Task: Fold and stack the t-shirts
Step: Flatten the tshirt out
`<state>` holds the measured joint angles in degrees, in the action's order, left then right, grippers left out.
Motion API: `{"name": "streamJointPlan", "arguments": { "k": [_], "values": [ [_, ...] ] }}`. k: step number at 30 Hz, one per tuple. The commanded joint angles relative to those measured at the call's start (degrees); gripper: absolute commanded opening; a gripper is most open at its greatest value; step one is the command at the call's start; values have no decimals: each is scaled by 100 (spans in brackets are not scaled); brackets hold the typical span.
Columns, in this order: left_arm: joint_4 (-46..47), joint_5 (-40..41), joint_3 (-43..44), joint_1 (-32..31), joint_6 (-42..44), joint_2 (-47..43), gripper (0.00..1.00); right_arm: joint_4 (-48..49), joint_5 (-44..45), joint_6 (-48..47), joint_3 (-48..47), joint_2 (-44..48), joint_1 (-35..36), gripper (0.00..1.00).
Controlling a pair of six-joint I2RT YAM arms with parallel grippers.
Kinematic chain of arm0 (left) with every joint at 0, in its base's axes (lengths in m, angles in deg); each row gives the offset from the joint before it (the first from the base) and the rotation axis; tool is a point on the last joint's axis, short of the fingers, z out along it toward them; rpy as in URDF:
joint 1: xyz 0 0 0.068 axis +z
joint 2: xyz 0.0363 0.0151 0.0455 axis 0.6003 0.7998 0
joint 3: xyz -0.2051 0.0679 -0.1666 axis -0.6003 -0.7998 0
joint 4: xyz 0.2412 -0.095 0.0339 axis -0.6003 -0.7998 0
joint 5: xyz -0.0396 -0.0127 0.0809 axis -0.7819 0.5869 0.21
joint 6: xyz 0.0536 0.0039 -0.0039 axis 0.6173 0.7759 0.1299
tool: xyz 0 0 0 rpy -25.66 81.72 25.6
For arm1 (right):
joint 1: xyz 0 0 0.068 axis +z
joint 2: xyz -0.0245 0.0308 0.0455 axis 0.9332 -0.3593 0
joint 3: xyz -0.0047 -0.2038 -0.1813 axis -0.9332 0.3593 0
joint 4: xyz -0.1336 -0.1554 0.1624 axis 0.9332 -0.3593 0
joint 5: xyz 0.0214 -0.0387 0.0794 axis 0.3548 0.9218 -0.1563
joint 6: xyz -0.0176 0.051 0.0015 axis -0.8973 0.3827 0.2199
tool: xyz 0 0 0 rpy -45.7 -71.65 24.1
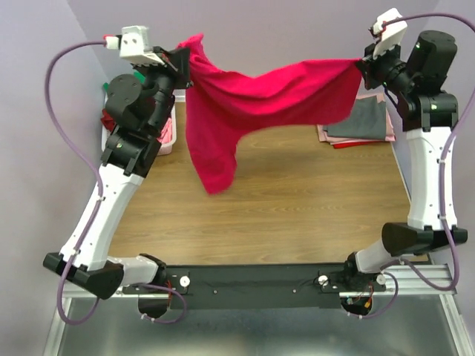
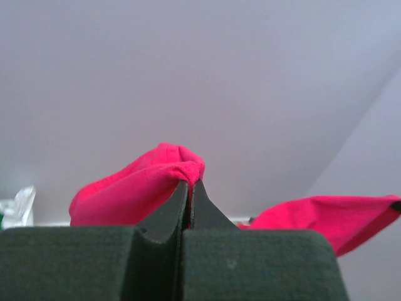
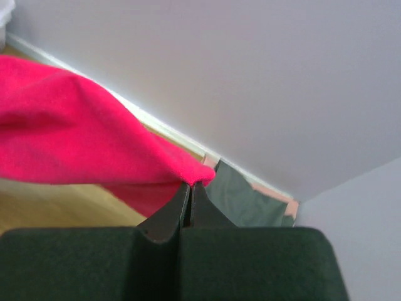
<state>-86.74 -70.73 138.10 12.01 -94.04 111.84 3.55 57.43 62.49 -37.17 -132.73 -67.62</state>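
A bright crimson-pink t-shirt (image 1: 252, 100) hangs stretched high above the table between my two grippers, its lower part drooping to a point at centre left. My left gripper (image 1: 184, 62) is shut on one corner of it (image 2: 169, 169), the cloth bunched over the fingertips (image 2: 190, 185). My right gripper (image 1: 361, 65) is shut on the opposite corner (image 3: 94, 144), pinched at the fingertips (image 3: 190, 186). A folded stack (image 1: 360, 122) with a grey tee on top and pink and red ones under it lies at the table's back right, also in the right wrist view as the grey tee (image 3: 241, 200).
The white basket (image 1: 169, 137) with more clothes stands at the back left, mostly hidden behind my left arm. The wooden table (image 1: 297, 200) lies below the hanging shirt. Lilac walls close in behind and at both sides.
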Motion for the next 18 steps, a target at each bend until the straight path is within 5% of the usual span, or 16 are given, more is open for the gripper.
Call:
{"name": "streamJointPlan", "arguments": {
  "k": [1,9,15,17,18],
  "values": [
    [450,-846,360,27,160,-484,0,293,37,27,310,717,-53,0],
    [731,-2067,-3250,19,-595,-2584,0,276,-385,-1158,4486,3027,-53,0],
    [294,-4007,-6386,10,-2790,-4664,0,-846,9,-2520,6929,4468,-53,1],
    [-468,-4344,-6655,1,-3248,-5080,25,-1121,185,-2681,7144,4690,-62,1],
    [-847,-4502,-6595,1,-3303,-5404,43,-1296,343,-2724,7223,4856,-53,25]
  ]
}}
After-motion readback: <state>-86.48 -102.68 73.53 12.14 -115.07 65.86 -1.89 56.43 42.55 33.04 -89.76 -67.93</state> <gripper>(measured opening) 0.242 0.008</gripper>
